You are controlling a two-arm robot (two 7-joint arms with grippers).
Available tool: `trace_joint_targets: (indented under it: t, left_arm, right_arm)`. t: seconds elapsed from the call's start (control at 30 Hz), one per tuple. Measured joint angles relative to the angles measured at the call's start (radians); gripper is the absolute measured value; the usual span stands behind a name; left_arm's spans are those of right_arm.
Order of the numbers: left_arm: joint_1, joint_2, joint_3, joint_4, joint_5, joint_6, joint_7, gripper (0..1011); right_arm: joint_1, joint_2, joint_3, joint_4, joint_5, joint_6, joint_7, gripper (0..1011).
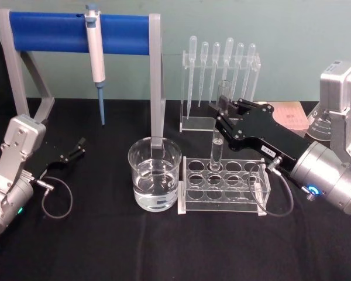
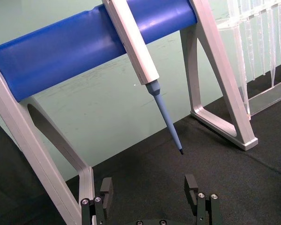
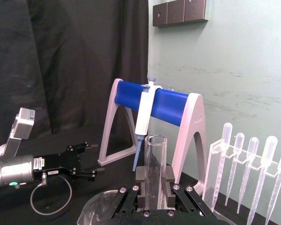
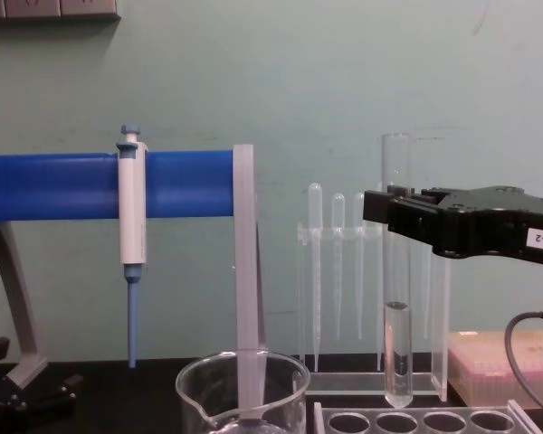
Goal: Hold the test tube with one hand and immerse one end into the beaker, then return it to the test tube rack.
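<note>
R claw [image 1: 223, 112] clamped on test tube [image 1: 217, 147], upright over rack [image 1: 222, 204]; L claw [image 1: 79, 147] apart.

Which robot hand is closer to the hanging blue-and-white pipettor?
Left. The left gripper lies open just before the pipettor; the right gripper, past the beaker, is shut on the test tube above the rack.

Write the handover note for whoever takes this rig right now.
Left gripper: open, idle at the left of the table.
Right gripper: shut on the tube, held upright, its bottom at the back row of the rack, right of the beaker.
Done: tube gripped; some liquid in its lower end; whether it was dipped, I cannot tell.
Left: dip if needed, seat the tube in the rack, release.
</note>
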Motion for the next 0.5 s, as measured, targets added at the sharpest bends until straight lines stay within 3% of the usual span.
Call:
trace_joint_targets:
  t: [0.5]
  left_arm:
    - [0.000,0.000,0.000,0.000,0.000,0.000,0.000,1000]
  right_arm:
    - [0.000,0.000,0.000,0.000,0.000,0.000,0.000,224]
